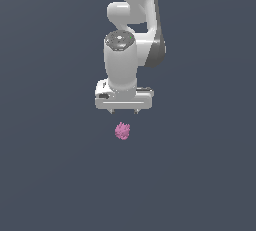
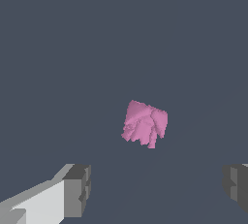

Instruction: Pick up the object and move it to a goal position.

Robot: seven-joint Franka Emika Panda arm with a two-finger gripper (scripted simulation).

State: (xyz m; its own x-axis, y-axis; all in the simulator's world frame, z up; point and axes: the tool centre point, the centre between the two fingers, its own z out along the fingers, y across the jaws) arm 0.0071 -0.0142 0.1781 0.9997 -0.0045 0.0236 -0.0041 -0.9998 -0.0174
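Note:
The object (image 1: 122, 130) is a tiny pink-magenta bumpy lump lying on the dark grey floor, just in front of the white gripper (image 1: 124, 111) in the exterior view. In the wrist view the object (image 2: 145, 123) lies apart from the gripper (image 2: 157, 186), off the line between the two grey fingertips (image 2: 77, 189). The jaws stand wide apart and hold nothing. The fingers barely show in the exterior view, under the white hand.
The white arm (image 1: 134, 10) rises behind the hand toward the top of the exterior view. The dark grey floor (image 1: 50, 175) spreads flat all around. No other objects show.

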